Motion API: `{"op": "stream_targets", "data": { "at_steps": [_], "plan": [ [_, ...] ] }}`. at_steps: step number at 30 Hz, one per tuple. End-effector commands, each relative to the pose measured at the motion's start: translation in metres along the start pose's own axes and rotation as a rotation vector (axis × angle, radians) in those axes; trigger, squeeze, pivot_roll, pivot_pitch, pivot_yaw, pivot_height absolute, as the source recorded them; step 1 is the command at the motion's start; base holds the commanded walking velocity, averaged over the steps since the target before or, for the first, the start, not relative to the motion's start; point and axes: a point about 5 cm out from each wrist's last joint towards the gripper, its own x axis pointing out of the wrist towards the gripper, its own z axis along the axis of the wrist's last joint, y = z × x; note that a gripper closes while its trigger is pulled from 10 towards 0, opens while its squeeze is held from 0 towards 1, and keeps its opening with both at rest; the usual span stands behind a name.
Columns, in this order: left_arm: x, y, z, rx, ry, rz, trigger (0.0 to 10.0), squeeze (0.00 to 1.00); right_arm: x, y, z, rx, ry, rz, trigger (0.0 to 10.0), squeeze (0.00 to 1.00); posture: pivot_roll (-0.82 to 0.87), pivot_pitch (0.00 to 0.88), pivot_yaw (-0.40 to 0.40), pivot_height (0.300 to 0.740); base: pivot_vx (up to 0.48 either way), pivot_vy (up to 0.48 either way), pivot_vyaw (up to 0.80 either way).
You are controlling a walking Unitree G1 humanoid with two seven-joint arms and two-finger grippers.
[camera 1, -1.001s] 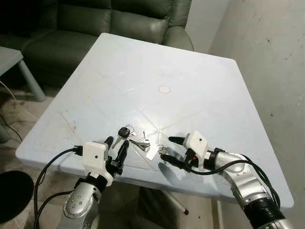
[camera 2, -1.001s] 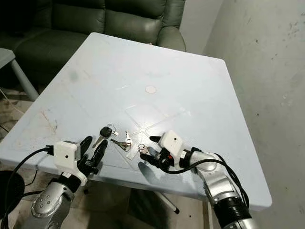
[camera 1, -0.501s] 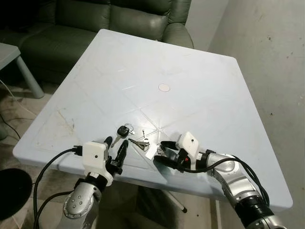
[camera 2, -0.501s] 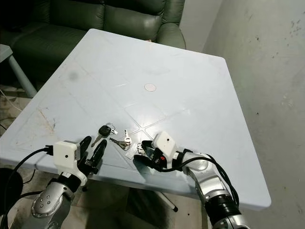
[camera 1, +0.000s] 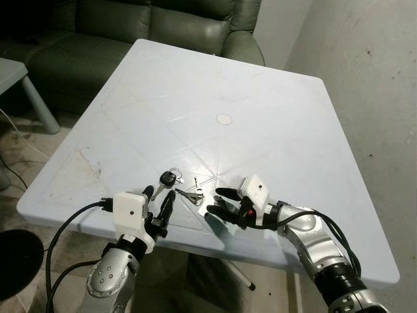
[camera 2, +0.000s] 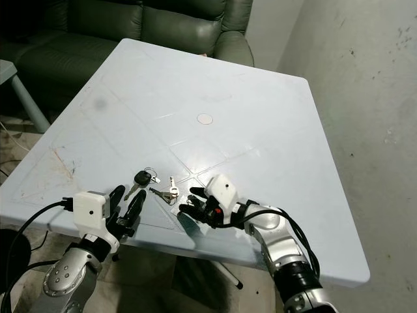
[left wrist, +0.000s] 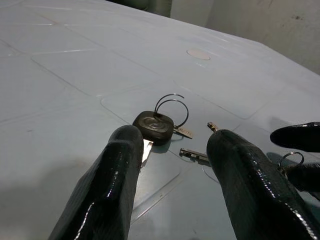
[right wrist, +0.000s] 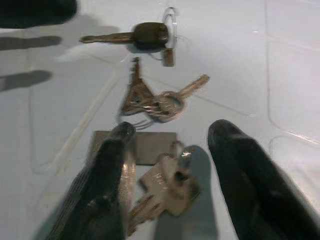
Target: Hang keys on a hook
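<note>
Three key sets lie near the front edge of the pale blue table (camera 1: 273,111): a black-headed key (camera 1: 171,178) on a ring, a silver key bunch (camera 1: 191,194), and a small silver bunch (right wrist: 165,187) with a flat tag (right wrist: 145,147). My right gripper (camera 1: 218,203) is open, low over the table, its fingers on either side of the small bunch, apart from it. My left gripper (camera 1: 158,197) stands open at the table's front edge, pointing at the black-headed key (left wrist: 153,123) just beyond its fingertips. Neither gripper holds anything.
A dark green sofa (camera 1: 163,26) stands behind the table. A bare wall (camera 1: 371,78) runs along the right. The corner of a small pale table (camera 1: 13,72) shows at far left. A white round mark (camera 1: 224,119) sits mid-table.
My right gripper has slid left along the table until its open fingers flank the small key bunch. The left gripper and the keys have stayed put.
</note>
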Motion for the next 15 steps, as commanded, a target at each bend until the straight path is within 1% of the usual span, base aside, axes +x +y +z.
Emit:
{"op": "stream_targets", "data": {
  "at_steps": [1, 10, 11, 12, 13, 14, 15],
  "plan": [
    [0.0004, -0.0019, 0.0034, 0.015, -0.005, -0.008, 10.0, 0.0, -0.0043, -0.0067, 0.002, 0.009, -0.019, -0.029, 0.0, 0.0, 0.04, 0.108, -0.149, 0.74, 0.0, 0.0, 0.0],
    [0.0001, 0.0003, 0.0043, 0.018, -0.007, -0.006, 10.0, 0.0, -0.0058, -0.0106, 0.0025, -0.01, -0.017, -0.037, 0.0, 0.0, 0.04, 0.108, -0.148, 0.74, 0.0, 0.0, 0.0],
    [0.0, 0.0002, 0.0041, 0.018, -0.005, -0.007, 10.0, 0.0, -0.0063, -0.0105, 0.0018, -0.001, -0.015, -0.028, 2.4, 0.0, 0.04, 0.111, -0.147, 0.74, 0.0, 0.0, 0.0],
    [0.0, 0.0, 0.0037, 0.019, -0.003, -0.007, 10.0, 0.0, -0.0074, -0.0106, 0.001, 0.005, -0.012, -0.019, 2.4, 0.0, 0.04, 0.111, -0.147, 0.74, 0.0, 0.0, 0.0],
    [-0.0002, 0.0, 0.0038, 0.018, -0.003, -0.007, 10.0, 0.0, -0.0081, -0.0109, 0.0006, 0.0, -0.008, -0.02, 3.7, 0.0, 0.04, 0.113, -0.146, 0.74, 0.0, 0.0, 0.0],
    [-0.0003, 0.0, 0.0039, 0.016, -0.003, -0.007, 10.0, 0.0, -0.0085, -0.0112, 0.0004, -0.005, -0.005, -0.023, 3.7, 0.0, 0.04, 0.113, -0.146, 0.74, 0.0, 0.0, 0.0],
    [-0.0005, 0.0001, 0.0036, 0.018, -0.001, -0.007, 10.0, 0.0, -0.0098, -0.0107, -0.0007, -0.012, 0.0, -0.007, 7.6, 0.0, 0.04, 0.113, -0.146, 0.74, 0.0, 0.0, 0.0]
  ]
}}
